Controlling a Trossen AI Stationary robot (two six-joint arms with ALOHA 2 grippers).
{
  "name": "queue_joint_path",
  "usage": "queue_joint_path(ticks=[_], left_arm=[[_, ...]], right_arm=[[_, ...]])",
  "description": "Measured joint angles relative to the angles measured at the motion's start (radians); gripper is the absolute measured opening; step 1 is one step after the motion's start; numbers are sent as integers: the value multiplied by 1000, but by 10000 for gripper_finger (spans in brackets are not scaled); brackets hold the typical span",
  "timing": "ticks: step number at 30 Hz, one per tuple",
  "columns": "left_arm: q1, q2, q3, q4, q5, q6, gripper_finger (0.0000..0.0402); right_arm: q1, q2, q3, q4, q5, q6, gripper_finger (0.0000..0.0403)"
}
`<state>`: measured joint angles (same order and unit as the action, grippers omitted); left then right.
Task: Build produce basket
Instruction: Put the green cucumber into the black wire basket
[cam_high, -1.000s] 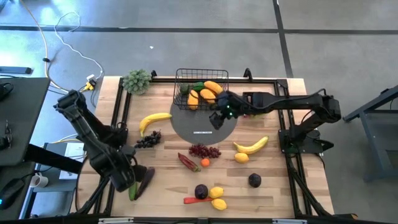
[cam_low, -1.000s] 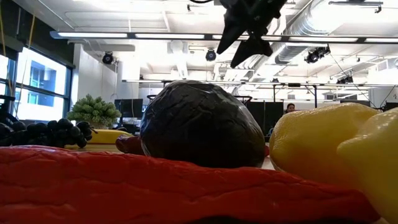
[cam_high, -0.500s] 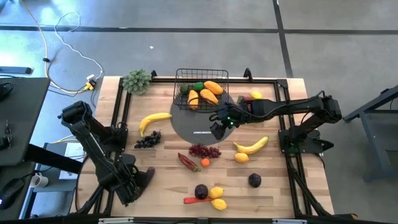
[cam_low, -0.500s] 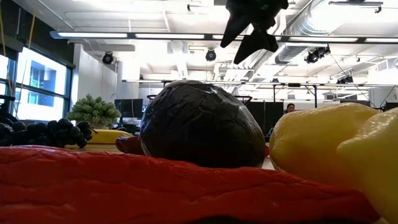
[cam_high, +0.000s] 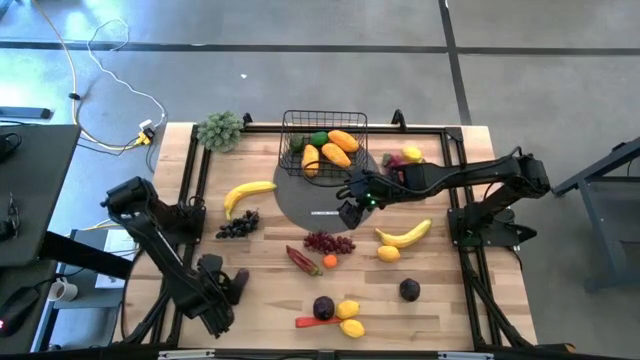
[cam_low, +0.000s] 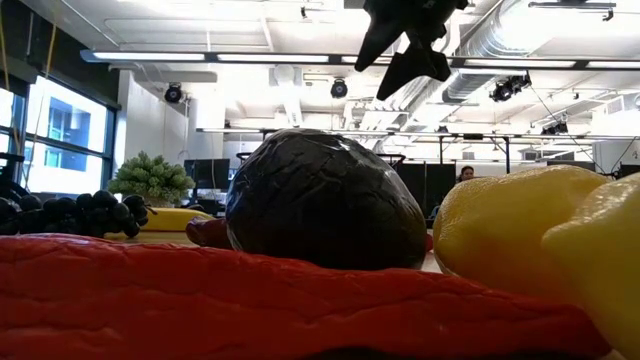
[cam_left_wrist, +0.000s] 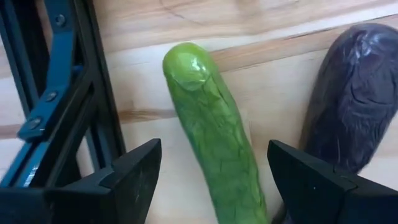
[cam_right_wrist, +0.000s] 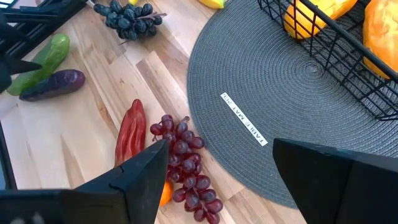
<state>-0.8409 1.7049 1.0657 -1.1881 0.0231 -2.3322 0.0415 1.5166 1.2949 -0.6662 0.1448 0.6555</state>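
Fingers of the left gripper stand spread and empty, straddling the cucumber that lies flat on the wood at the table's near-left corner, with the eggplant just beside it. Neither is lifted yet.

Over the grey round mat, the right gripper hangs with its jaws apart, holding nothing, just in front of the black wire basket.

As for progress, the basket holds only a few pieces: mangoes, something yellow and something green. Most of the produce remains on the table: a banana, dark grapes, red grapes, a red chilli, a second banana, a lemon, two plums and more lemons near the front edge.

Standing in the way, the table's dark frame rail runs close alongside the cucumber, leaving one finger little room.
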Motion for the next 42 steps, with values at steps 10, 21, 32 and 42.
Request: queue_joint_path(ticks=[10, 21, 32, 42], left_arm=[[46, 74, 0, 15, 19, 0, 284], [63, 132, 0, 21, 59, -3, 283], [62, 150, 0, 7, 55, 1, 212], [62, 149, 0, -78, 41, 9, 122]], right_arm=[[6, 0, 0, 0, 0, 2, 271], [6, 0, 0, -3, -1, 0, 271], [6, 0, 0, -7, -9, -1, 271], [6, 0, 0, -11, -11, -1, 271]])
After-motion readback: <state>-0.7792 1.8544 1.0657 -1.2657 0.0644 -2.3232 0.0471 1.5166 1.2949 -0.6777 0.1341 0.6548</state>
